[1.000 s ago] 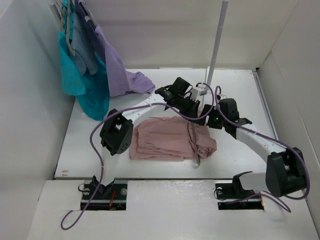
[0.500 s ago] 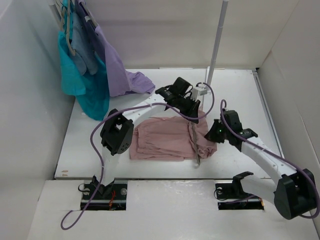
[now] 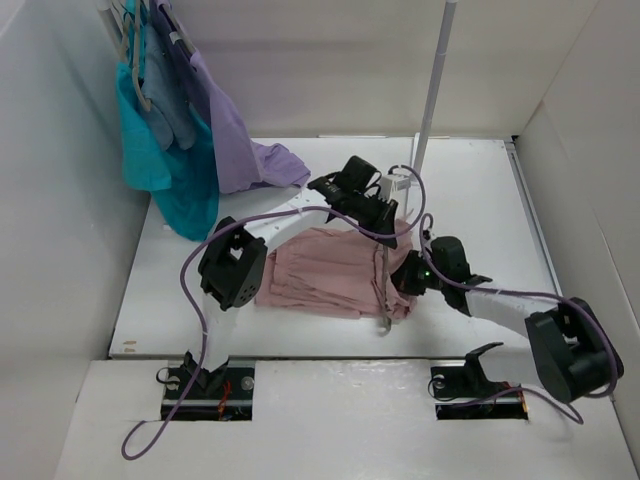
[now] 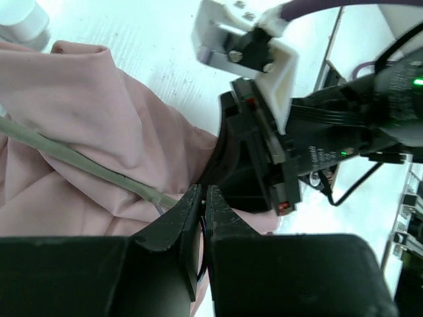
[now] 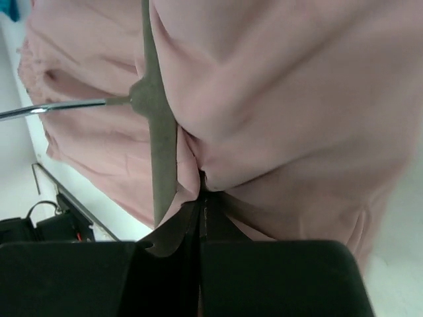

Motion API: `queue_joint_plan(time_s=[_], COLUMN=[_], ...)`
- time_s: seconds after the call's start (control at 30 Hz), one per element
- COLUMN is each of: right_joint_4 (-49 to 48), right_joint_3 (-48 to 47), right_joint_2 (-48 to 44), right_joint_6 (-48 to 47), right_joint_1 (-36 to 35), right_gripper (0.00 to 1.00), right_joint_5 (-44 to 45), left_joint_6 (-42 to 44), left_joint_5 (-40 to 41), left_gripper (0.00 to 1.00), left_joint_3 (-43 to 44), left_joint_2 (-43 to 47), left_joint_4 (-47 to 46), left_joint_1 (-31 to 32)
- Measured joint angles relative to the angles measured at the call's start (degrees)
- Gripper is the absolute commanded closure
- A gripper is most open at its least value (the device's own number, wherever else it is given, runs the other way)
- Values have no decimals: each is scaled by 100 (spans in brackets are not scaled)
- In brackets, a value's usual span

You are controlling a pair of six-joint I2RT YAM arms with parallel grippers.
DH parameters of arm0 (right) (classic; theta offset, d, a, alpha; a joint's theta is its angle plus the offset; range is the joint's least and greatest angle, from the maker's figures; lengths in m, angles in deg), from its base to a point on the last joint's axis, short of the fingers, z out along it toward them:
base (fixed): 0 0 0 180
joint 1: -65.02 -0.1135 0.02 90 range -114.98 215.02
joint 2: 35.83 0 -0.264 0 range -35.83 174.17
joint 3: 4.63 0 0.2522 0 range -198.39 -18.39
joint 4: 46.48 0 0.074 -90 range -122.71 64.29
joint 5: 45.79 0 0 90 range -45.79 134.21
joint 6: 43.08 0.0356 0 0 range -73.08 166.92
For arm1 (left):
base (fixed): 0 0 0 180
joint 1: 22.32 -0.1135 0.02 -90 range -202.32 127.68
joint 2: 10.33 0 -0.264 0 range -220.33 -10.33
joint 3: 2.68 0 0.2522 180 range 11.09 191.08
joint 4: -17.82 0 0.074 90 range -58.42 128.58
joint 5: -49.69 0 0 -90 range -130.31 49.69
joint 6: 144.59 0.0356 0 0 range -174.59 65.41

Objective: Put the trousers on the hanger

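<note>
The dusty-pink trousers (image 3: 320,275) lie crumpled on the white table. The thin grey hanger (image 3: 384,300) lies across their right part. My left gripper (image 3: 392,228) is at the hanger's far end. In the left wrist view its jaws (image 4: 203,193) are shut where the hanger's arm (image 4: 73,158) runs into their tips, over pink cloth (image 4: 79,112). My right gripper (image 3: 405,278) sits low at the trousers' right edge. In the right wrist view it (image 5: 201,191) is shut on a pinched fold of the trousers (image 5: 277,86), just right of the hanger's arm (image 5: 158,132).
Teal (image 3: 160,150) and lavender (image 3: 235,140) garments hang at the back left. A white pole (image 3: 430,90) rises behind the trousers from a small white base (image 3: 400,185). White walls enclose the table on three sides. The right arm's wrist (image 4: 317,132) is close beside my left gripper.
The right gripper came down and left from above the trousers' right end and shut on the fabric. The trousers' right side bunched and shifted slightly left. The left gripper stayed shut in place.
</note>
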Motion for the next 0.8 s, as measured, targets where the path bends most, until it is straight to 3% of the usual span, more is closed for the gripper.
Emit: queue_joint_plan(time_s=[0.27,0.47,0.6,0.8], right_joint_4=[-1996,-2601,-1742,398], right_joint_3=[243,247,133,-365], right_joint_2=[1296,1648,1104,-437], right_joint_6=[37,50,-55,-243], right_joint_1=[15,15,-37,-81], right_gripper=[100,99,84,77], right_joint_5=[-627,-859,-483,721], left_joint_6=[-354,-557,-638,-678], left_joint_5=[-398,-481,-426,-208], left_gripper=[100,100,100,100], left_joint_3=[-243,-271,-295,-304], left_joint_2=[33,39,46,72], left_joint_4=[-393,-522,-573,-544], left_joint_1=[-105,-107,-105,-98])
